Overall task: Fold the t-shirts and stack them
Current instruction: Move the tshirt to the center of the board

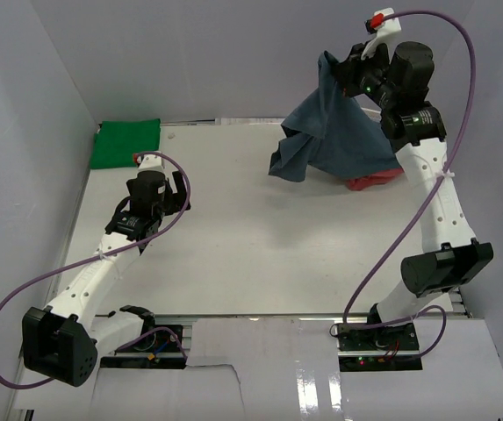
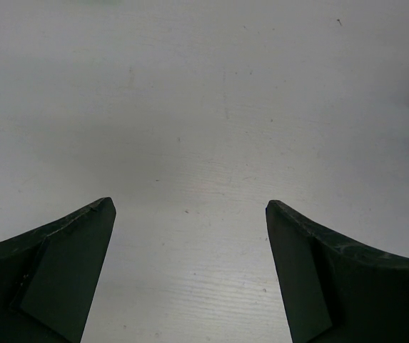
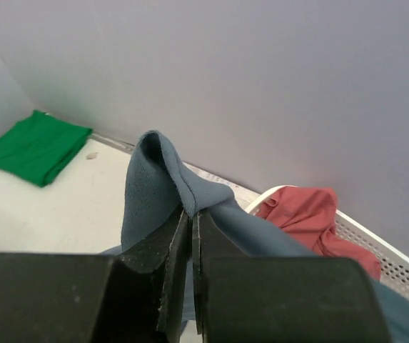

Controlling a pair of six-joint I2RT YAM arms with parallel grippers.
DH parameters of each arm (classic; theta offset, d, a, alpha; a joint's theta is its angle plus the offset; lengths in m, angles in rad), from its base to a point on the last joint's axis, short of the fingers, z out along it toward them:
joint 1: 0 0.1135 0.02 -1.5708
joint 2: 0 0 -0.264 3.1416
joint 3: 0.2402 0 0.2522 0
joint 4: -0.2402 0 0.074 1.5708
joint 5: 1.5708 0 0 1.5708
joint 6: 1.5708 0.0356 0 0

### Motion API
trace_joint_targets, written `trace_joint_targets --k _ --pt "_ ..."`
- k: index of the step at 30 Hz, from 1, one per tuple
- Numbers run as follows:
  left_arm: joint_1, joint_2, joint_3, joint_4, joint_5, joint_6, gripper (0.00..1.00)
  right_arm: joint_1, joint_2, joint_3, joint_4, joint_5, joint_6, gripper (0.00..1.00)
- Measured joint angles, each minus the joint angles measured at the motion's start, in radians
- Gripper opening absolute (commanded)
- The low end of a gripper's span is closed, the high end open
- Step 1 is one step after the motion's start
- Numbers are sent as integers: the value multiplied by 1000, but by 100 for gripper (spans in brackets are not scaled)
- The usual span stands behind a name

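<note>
A slate blue t-shirt (image 1: 330,132) hangs high at the back right, bunched and draping down over the basket area. My right gripper (image 1: 346,72) is shut on a fold of its hem (image 3: 163,175), with the jaws pressed together on the cloth (image 3: 192,214). A bright green t-shirt (image 1: 125,143) lies folded in the back left corner, also seen in the right wrist view (image 3: 36,146). A salmon red t-shirt (image 3: 311,214) lies in the basket below. My left gripper (image 1: 163,186) hovers over bare table at the left, open, with nothing between its fingers (image 2: 190,214).
A white perforated basket (image 3: 379,250) stands at the back right under the hanging shirt, with red cloth (image 1: 374,181) showing from it. Grey walls close in the left, back and right sides. Purple cables loop from both arms.
</note>
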Motion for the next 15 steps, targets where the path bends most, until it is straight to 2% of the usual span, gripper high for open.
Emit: trace_joint_targets --k 9,15 --pt "-1 -5 0 0 12 0 98 16 -108 31 -103 -88 15 8" --pt "-2 -23 0 4 77 0 98 17 -152 56 -146 -181 70 8"
